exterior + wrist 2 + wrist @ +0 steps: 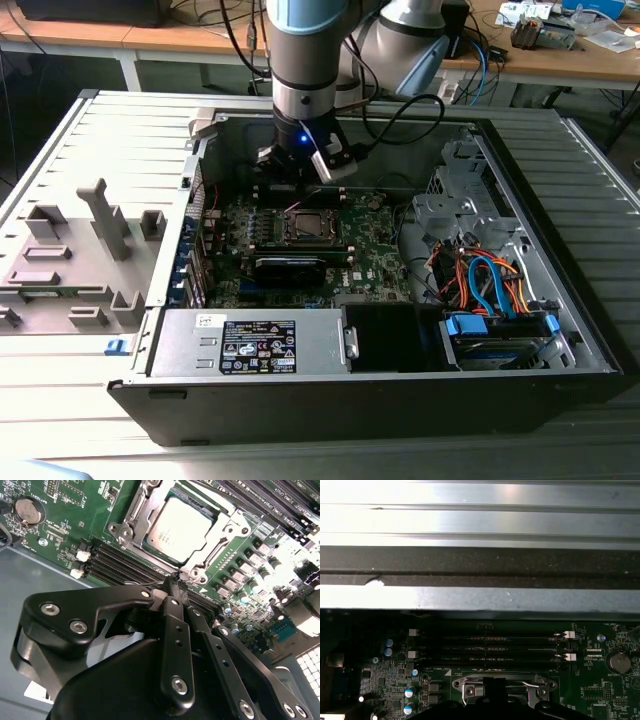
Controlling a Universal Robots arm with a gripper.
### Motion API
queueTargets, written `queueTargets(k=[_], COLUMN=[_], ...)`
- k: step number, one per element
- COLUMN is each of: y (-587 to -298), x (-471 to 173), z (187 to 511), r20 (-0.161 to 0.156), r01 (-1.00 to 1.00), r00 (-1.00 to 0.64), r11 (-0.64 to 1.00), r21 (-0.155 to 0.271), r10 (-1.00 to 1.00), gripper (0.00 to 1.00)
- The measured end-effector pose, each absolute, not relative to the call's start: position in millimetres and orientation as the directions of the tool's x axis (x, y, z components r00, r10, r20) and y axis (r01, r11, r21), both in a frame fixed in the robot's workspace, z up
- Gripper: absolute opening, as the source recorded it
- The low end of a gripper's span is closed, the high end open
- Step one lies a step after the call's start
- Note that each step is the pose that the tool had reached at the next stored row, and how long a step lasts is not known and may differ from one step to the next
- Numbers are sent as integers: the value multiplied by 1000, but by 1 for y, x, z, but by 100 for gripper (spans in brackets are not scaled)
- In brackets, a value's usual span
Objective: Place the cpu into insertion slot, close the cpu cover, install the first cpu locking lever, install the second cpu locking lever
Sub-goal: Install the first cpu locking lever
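The cpu (179,527) lies flat in the insertion slot (305,226), silvery top up. The cpu cover (222,532) is down around it as a metal frame. A thin wire locking lever (159,581) runs along the socket's edge, and another shows in the first wrist view (532,684). My gripper (175,586) has its black fingers (172,630) drawn together, shut, with the tips right at that lever's end. I cannot tell whether they pinch it. In the exterior view the gripper (300,188) hangs just behind the socket, over the green motherboard (375,255).
Black memory slots (125,562) lie beside the socket, with a coin battery (27,509) further off. The case's grey wall (480,525) rises behind the board. A power supply (250,345) and a drive cage with cables (485,280) fill the front. A grey fixture (80,250) sits outside.
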State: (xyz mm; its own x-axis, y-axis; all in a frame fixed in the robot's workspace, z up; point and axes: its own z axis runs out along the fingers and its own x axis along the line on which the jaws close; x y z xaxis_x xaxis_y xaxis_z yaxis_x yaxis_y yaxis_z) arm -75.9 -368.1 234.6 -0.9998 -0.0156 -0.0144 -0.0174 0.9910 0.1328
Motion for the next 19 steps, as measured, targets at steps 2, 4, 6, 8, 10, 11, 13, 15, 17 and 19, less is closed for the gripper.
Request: queueTargets(k=[2, 4, 6, 8, 10, 11, 13, 15, 17, 19], y=[-368, -368, -368, -368, -368, -368, -368, -368, -368, -367], x=[-75, -74, -74, -73, -73, -73, -72, -72, -71, -71], z=[235, 234, 234, 234, 234, 234, 234, 234, 234, 233], r20=[-14, -15, -14, -14, -15, -14, -15, -15, -14, -14], r01=[-17, -17, -17, -17, -17, -17, -17, -17, -17, -17], r00=[-1000, -1000, -1000, -1000, -1000, -1000, -1000, -1000, -1000, -1000], r11=[991, 991, 991, 991, 991, 991, 991, 991, 991, 991], r21=[133, 133, 133, 133, 132, 132, 132, 132, 132, 131], r10=[-16, -16, -16, -16, -16, -16, -16, -16, -15, -16], gripper=[11, 11, 11, 11, 11, 11, 11, 11, 11, 11])
